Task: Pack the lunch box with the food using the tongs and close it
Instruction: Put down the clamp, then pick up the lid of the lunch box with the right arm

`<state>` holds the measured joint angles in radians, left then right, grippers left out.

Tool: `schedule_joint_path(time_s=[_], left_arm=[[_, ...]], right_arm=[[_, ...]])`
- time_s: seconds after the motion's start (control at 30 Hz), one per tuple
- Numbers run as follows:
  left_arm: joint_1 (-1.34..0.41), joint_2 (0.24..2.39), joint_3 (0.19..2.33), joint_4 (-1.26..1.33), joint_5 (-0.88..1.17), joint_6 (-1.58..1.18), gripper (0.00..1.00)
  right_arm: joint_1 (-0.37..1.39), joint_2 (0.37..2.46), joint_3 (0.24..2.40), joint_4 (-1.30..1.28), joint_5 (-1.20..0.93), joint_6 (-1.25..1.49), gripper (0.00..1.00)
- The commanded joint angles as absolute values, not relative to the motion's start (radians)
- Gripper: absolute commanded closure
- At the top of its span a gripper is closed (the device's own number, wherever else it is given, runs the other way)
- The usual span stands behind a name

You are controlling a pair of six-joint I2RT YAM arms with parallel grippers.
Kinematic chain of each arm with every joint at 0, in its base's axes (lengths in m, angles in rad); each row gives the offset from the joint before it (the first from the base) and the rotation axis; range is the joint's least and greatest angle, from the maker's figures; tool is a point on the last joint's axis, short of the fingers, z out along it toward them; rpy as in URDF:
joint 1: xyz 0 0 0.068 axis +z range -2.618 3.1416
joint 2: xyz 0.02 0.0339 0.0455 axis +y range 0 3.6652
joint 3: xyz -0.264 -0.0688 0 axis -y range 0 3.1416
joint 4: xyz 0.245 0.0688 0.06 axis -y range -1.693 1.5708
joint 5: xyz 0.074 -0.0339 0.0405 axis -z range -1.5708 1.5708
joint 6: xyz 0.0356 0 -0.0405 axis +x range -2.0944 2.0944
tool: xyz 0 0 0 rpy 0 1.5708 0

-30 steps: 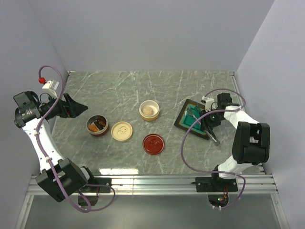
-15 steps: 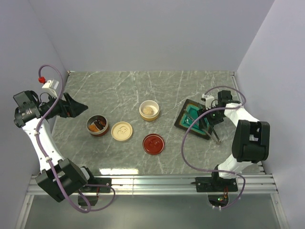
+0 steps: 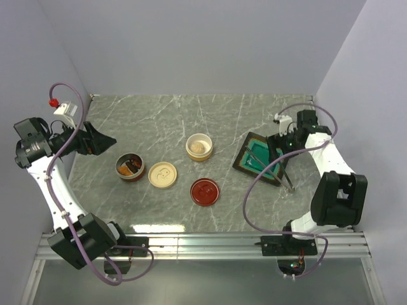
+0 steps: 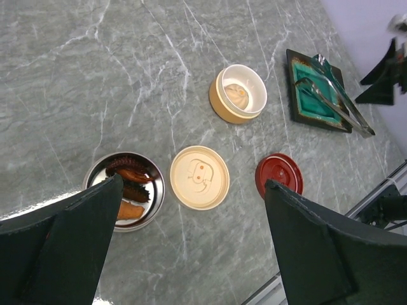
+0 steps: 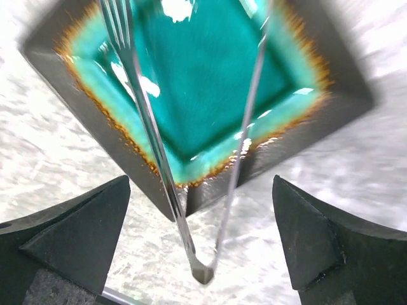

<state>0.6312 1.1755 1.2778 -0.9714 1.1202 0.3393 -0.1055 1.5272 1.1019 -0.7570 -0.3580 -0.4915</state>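
The silver tongs (image 5: pixel 147 121) lie across a square teal plate (image 3: pixel 257 160), their joined end (image 3: pixel 290 188) on the table past its near edge. My right gripper (image 3: pixel 283 156) hovers above them, open wide, the joined end lying clear below its fingers (image 5: pixel 70 238). The food (image 4: pixel 127 189), brown and orange pieces, sits in a round steel container (image 3: pixel 130 168). A tan piece lies in the cream container (image 3: pixel 200 146) of the lunch box. My left gripper (image 3: pixel 109 142) is open and empty, high above the steel container's far left side.
A cream lid (image 3: pixel 163 175) and a red lid (image 3: pixel 205 191) lie flat between the containers and the near edge. Grey walls close in the left, far and right sides; a metal rail (image 3: pixel 203 241) runs along the front.
My right gripper has opened wide and risen almost straight up above the tongs, which stay on the plate. The left arm has shifted only slightly.
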Motion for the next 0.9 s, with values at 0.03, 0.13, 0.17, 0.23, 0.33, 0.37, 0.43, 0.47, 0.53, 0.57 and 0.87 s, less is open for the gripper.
schedule_joint_path(time_s=[0.03, 0.13, 0.17, 0.23, 0.33, 0.37, 0.43, 0.47, 0.53, 0.57, 0.87], left_arm=[[0.627, 1.186, 1.335, -1.023, 1.111, 0.391, 0.0], [0.627, 1.2, 1.347, -1.072, 1.095, 0.46, 0.01], [0.627, 1.203, 1.348, -1.104, 1.094, 0.475, 0.01], [0.626, 1.216, 1.351, -1.141, 1.092, 0.537, 0.01], [0.627, 1.245, 1.341, -1.236, 1.098, 0.636, 0.01], [0.626, 1.255, 1.341, -1.256, 1.103, 0.637, 0.01], [0.627, 1.269, 1.333, -1.299, 1.124, 0.702, 0.02], [0.626, 1.282, 1.332, -1.325, 1.132, 0.733, 0.02], [0.627, 1.29, 1.324, -1.368, 1.134, 0.785, 0.02], [0.626, 1.286, 1.319, -1.368, 1.129, 0.787, 0.02], [0.626, 1.149, 1.266, -1.272, 1.085, 0.793, 0.01]], right_arm=[[-0.109, 1.434, 1.253, -0.843, -0.377, -0.474, 0.0], [-0.071, 1.404, 1.313, -0.885, -0.426, -0.463, 0.0], [-0.048, 1.394, 1.321, -0.894, -0.439, -0.465, 0.0], [0.05, 1.361, 1.325, -0.91, -0.463, -0.488, 0.0], [0.244, 1.299, 1.269, -0.899, -0.436, -0.534, 0.01], [0.291, 1.293, 1.269, -0.891, -0.428, -0.538, 0.01], [0.4, 1.292, 1.232, -0.862, -0.413, -0.549, 0.02], [0.491, 1.302, 1.223, -0.853, -0.41, -0.564, 0.02], [0.572, 1.324, 1.192, -0.813, -0.388, -0.574, 0.04], [0.653, 1.351, 1.181, -0.799, -0.359, -0.583, 0.05], [0.977, 1.496, 1.036, -0.621, -0.256, -0.655, 0.22]])
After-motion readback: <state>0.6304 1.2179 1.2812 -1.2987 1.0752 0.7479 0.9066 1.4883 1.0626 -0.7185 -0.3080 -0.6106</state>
